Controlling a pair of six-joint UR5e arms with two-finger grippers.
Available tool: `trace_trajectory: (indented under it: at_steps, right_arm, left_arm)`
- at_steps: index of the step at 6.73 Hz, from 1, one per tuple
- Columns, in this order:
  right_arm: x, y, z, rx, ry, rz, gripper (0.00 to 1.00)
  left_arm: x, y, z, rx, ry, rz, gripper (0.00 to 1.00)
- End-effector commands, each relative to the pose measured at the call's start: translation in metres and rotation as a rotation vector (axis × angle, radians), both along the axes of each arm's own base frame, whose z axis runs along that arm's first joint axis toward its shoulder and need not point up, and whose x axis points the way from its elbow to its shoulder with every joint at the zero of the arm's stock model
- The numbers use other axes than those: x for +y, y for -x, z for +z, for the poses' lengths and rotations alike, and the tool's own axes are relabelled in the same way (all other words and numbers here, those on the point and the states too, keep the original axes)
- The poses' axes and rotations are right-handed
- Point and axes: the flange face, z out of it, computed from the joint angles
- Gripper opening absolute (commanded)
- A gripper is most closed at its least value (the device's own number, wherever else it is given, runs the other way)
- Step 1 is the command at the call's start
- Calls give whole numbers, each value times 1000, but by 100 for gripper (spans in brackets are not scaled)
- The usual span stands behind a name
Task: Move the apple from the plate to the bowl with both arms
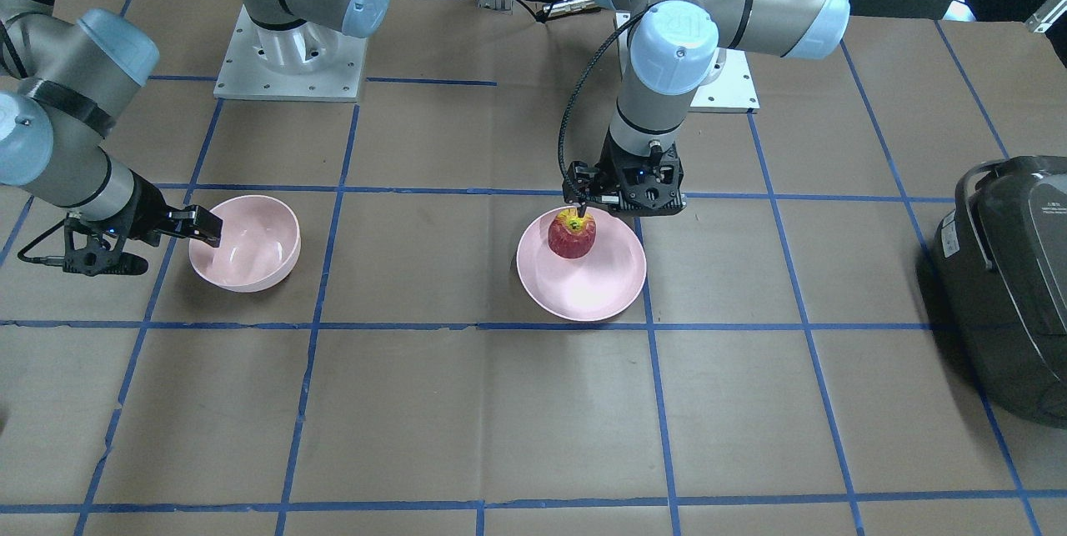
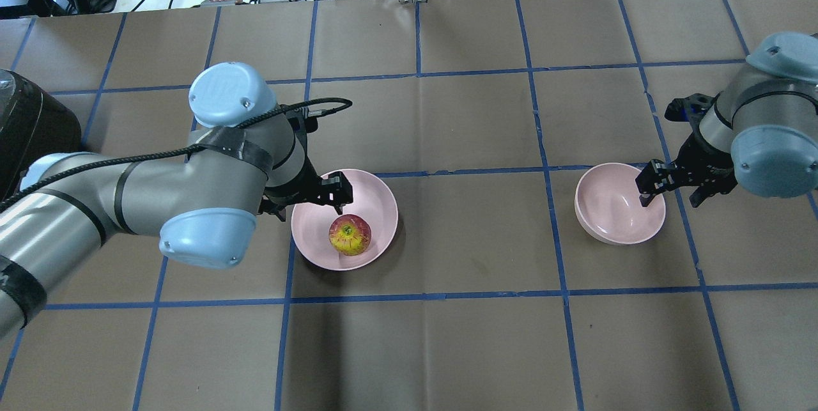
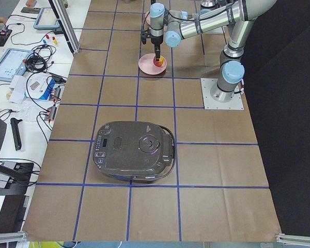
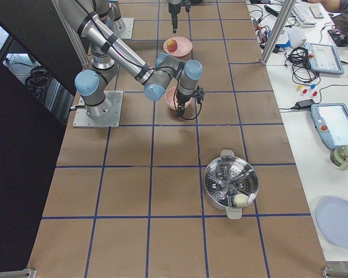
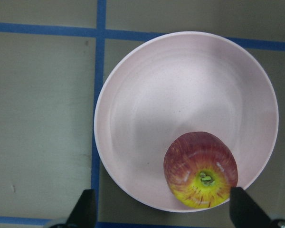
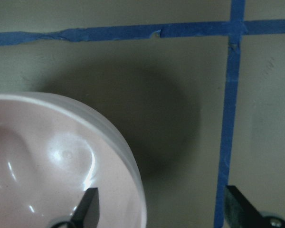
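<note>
The red apple with its yellow-green top sits on the pale pink plate, near the rim on the robot's side. My left gripper hovers just above it, open. In the left wrist view its fingertips stand on either side of the apple over the plate. The deep pink bowl is empty. My right gripper is open at the bowl's rim. In the right wrist view one finger is over the bowl's inside and the other is outside.
A black rice cooker stands at the table end on my left side. A metal steamer pot stands toward the end on my right. Blue tape lines grid the brown table. Cables and tablets lie on the bench beyond the far edge.
</note>
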Motion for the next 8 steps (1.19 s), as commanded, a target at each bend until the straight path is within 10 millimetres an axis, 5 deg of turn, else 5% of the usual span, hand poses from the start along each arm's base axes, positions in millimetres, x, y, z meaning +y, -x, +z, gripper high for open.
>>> trace_trajectory:
  at_steps: [1, 5, 7, 8]
  right_arm:
    - [2, -1, -8, -15, -12, 1, 5]
    - [-4, -13, 7, -109, 11, -44, 4]
    - [-20, -43, 43, -217, 50, -68, 5]
    - [-19, -63, 43, -221, 35, -60, 6]
  left_arm:
    - [6, 17, -35, 5, 10, -19, 100]
    - [3, 34, -64, 6, 5, -13, 100]
    - [4, 35, -68, 5, -3, -16, 99]
    - [4, 35, -68, 5, -3, -18, 90]
